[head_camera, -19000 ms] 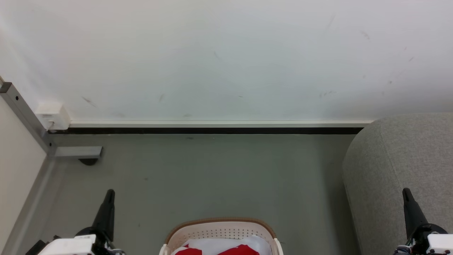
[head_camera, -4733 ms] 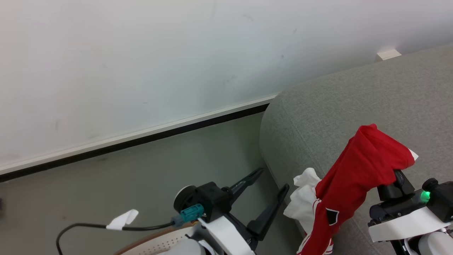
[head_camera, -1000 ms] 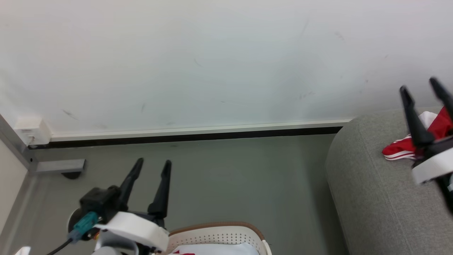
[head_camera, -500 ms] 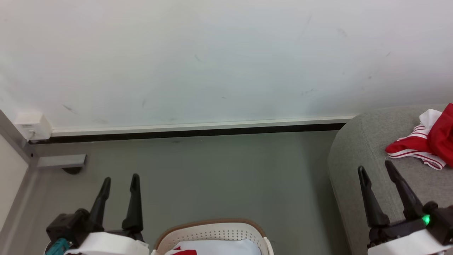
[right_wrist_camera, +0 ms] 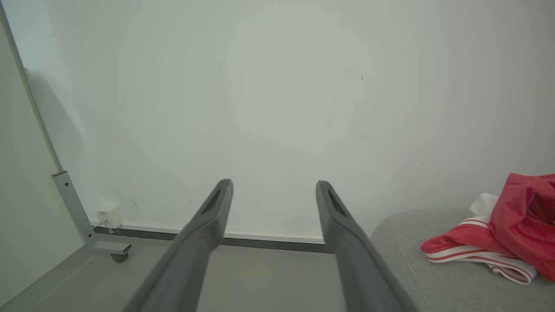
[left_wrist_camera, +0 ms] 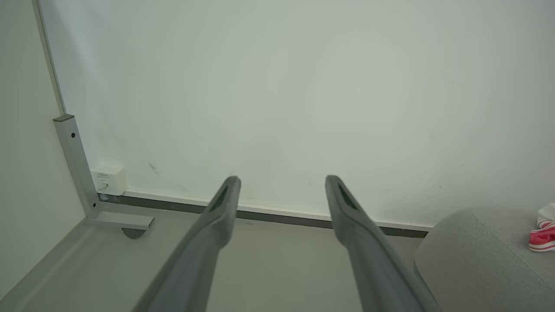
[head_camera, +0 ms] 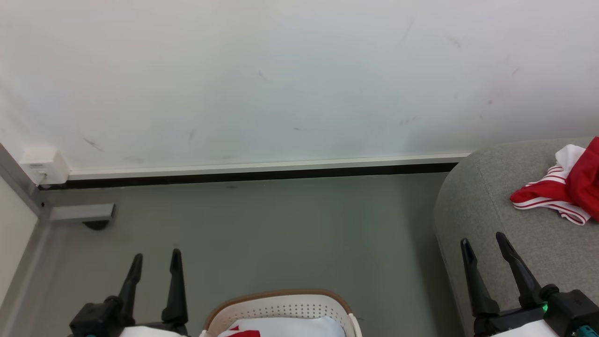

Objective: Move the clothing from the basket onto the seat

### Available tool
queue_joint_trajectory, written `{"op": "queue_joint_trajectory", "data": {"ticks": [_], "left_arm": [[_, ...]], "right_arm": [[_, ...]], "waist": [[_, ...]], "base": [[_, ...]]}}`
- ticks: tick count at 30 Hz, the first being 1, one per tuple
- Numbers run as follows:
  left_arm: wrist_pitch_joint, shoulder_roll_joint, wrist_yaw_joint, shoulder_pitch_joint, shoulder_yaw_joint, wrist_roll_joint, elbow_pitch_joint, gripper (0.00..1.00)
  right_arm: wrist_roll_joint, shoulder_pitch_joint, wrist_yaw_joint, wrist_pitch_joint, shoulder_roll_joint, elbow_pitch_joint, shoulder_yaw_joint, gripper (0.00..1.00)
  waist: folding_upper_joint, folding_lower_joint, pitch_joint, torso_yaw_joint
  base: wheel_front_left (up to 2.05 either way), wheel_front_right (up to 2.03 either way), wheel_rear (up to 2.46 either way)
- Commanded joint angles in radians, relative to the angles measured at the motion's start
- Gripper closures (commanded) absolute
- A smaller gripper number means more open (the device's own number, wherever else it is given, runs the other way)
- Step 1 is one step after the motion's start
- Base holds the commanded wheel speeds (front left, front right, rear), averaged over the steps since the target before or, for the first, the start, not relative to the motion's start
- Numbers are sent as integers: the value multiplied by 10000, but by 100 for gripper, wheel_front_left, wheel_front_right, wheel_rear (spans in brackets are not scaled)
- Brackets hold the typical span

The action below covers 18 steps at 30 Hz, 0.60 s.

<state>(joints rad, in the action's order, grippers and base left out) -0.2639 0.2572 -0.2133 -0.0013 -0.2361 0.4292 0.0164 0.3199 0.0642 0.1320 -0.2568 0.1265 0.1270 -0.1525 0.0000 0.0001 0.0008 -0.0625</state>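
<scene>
Both arms pulled back low since a second ago — right gripper point(head_camera: 483, 241), left gripper point(head_camera: 157, 255), fingers point(head_camera: 176, 285) wide, empty. Red garment point(head_camera: 559, 199) lies on the seat point(head_camera: 491, 210); more clothing point(head_camera: 290, 327) left in the basket point(head_camera: 281, 306) — next: reach down, grasp it.

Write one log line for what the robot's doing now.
left hand: open, empty | right hand: open, empty | clothes: some on seat, some in basket

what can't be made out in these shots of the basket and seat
Basket: the head view's bottom edge cuts it off, so most of its contents are unseen.
Red clothing on the seat: cut by the right edge in the head and right wrist views; number of garments unclear.
</scene>
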Motion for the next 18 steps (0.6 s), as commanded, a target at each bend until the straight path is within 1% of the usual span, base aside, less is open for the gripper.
{"op": "queue_joint_trajectory", "data": {"ticks": [1,10,18], "left_arm": [[-7,-73,108,88,99,-241,41,0],[-7,-512,632,153,492,-701,282,0],[-8,-760,886,162,777,-969,378,0]], "right_arm": [[113,-52,-25,-63,24,25,35,0],[163,11,-25,-83,37,130,-71,0],[127,51,-25,-91,24,165,-138,0]], "waist": [[0,-1,-3,11],[0,-1,15,38],[0,-1,56,34]], "base": [[0,0,0],[0,0,0],[0,0,0]]}}
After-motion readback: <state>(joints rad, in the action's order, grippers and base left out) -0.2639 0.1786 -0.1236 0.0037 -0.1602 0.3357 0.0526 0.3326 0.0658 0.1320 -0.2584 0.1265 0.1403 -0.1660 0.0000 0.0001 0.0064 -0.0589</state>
